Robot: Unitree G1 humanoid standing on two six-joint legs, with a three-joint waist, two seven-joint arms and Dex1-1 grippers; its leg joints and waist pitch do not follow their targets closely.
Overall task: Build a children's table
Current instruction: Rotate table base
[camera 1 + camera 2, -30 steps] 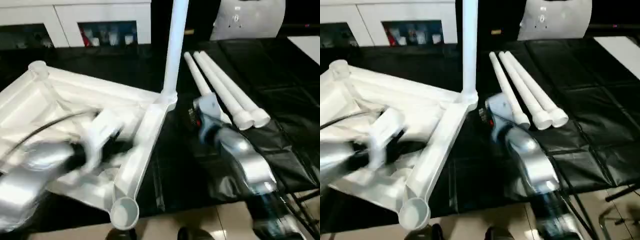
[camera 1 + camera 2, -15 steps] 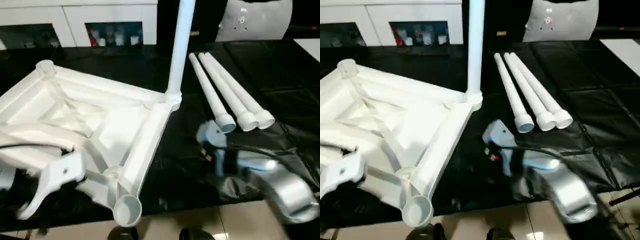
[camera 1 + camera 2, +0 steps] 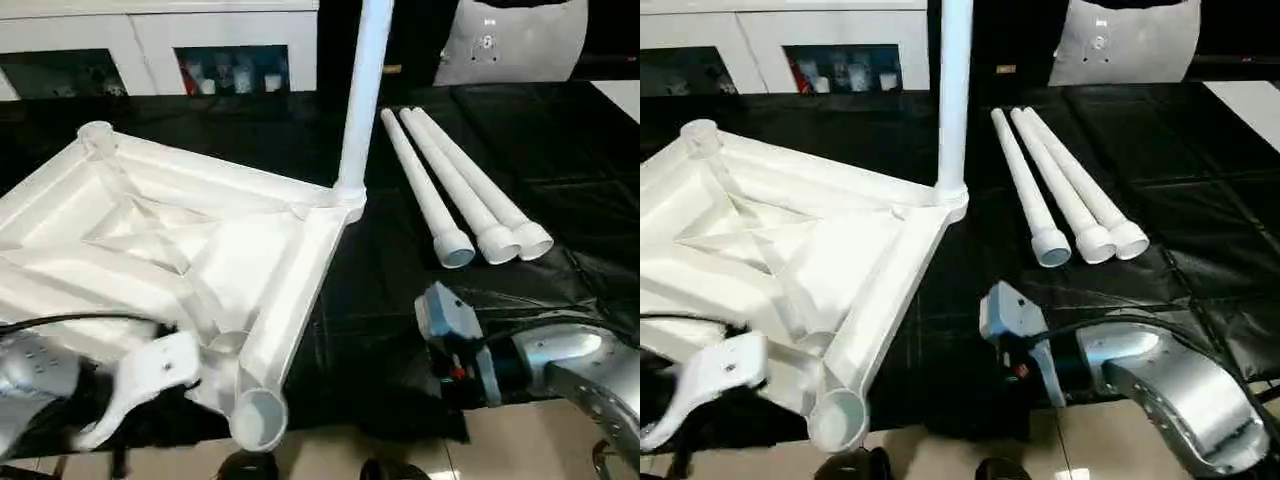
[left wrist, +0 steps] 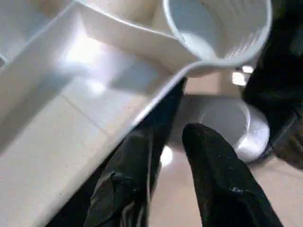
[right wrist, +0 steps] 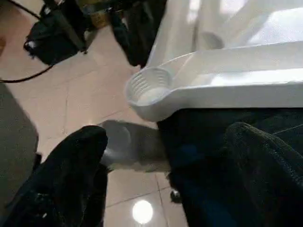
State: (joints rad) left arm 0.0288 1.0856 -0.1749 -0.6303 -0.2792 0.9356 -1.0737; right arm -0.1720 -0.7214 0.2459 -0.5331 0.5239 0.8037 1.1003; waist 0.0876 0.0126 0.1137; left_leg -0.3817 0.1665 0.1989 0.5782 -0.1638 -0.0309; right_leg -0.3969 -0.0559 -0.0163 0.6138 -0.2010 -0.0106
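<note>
Our left hand (image 4: 170, 175) hangs off the near edge of the bench (image 3: 560, 150), its two fingers (image 4: 215, 179) a little parted and grasping nothing, just below the near corner socket (image 3: 258, 418) of the table top (image 3: 180, 250). Our right hand (image 5: 161, 175) sits low at the near right, fingers spread wide and empty, pointing towards that same socket.

The top lies upside down on the left half of the bench, ribs up. One leg (image 3: 362, 95) stands upright in the far right socket; three loose legs (image 3: 470, 190) lie side by side to its right, well apart from both hands.

We judge the main risk is the overhang: the near socket pokes past the bench edge, so a nudge from either hand could tip or slide the top floorward. The standing leg could also be clipped by an arm reaching across. There is bare bench between the top and the loose legs for working.
</note>
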